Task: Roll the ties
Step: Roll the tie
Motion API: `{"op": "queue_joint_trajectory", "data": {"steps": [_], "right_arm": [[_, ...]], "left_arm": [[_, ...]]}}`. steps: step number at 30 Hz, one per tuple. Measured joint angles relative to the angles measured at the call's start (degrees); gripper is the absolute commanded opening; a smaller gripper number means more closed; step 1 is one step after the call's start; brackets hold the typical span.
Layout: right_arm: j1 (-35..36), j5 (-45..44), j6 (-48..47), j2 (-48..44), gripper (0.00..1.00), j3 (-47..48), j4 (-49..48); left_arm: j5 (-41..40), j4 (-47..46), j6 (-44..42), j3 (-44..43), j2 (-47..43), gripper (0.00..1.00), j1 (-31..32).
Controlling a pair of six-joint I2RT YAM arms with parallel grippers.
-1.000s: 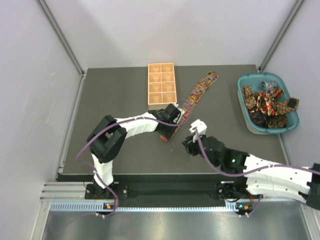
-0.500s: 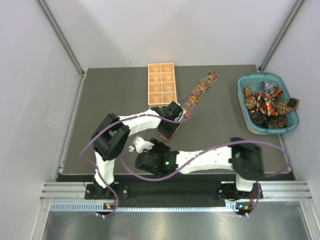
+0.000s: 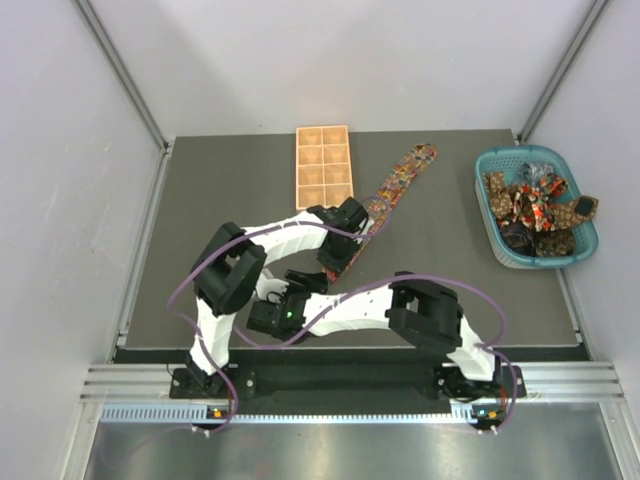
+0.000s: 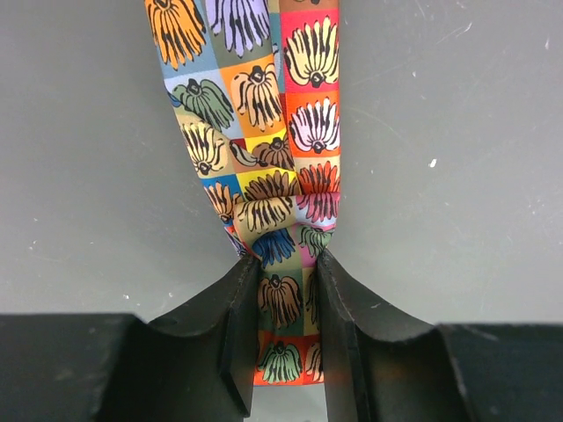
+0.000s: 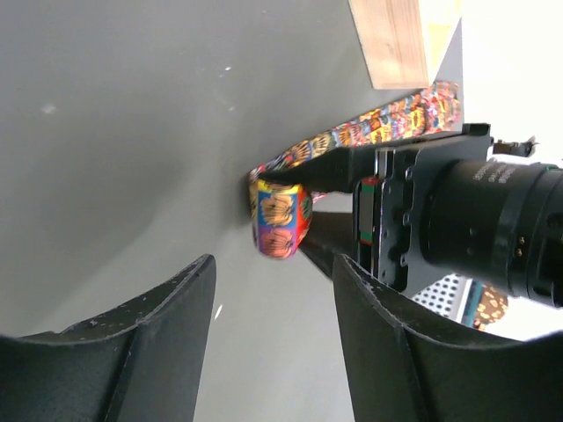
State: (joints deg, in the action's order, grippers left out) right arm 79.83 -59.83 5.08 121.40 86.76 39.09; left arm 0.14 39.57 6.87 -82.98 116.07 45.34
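Observation:
One tie, printed in small bright squares, lies diagonally on the dark table from near the tray toward the middle. My left gripper is shut on its narrow near end; in the left wrist view the fabric is bunched between the fingers and runs away up the frame. My right gripper has reached across to just left of that end. It stands open and holds nothing, and in its wrist view the tie's folded tip sits just ahead of the gripper. More ties are piled in the basket.
A tan wooden tray with several compartments stands at the back centre, close to the tie's middle. A teal basket sits at the right edge. The two arms cross low over the near half of the table, with purple cables looping around them.
The right arm has swung from the right side across the front to the left, ending beside the held tie end with its jaws wider. The left gripper has kept its grip and barely moved.

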Motion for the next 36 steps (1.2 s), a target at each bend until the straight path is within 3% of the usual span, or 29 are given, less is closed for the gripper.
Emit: {"op": "queue_joint_trajectory", "data": {"steps": [20, 29, 36], "right_arm": [[-5.81, -1.25, -7.78, 7.02, 0.53, 0.66, -3.56], [-6.64, -3.08, -9.66, 9.22, 0.33, 0.68, -5.01], [-6.91, -5.07, -9.38, 10.49, 0.11, 1.29, -4.90]], "left_arm": [[0.87, 3.98, 0.04, -3.56, 2.25, 0.35, -0.39], [0.92, 4.92, 0.09, -4.55, 2.86, 0.35, -0.44], [0.90, 5.18, 0.31, -4.79, 2.99, 0.36, -0.44]]}}
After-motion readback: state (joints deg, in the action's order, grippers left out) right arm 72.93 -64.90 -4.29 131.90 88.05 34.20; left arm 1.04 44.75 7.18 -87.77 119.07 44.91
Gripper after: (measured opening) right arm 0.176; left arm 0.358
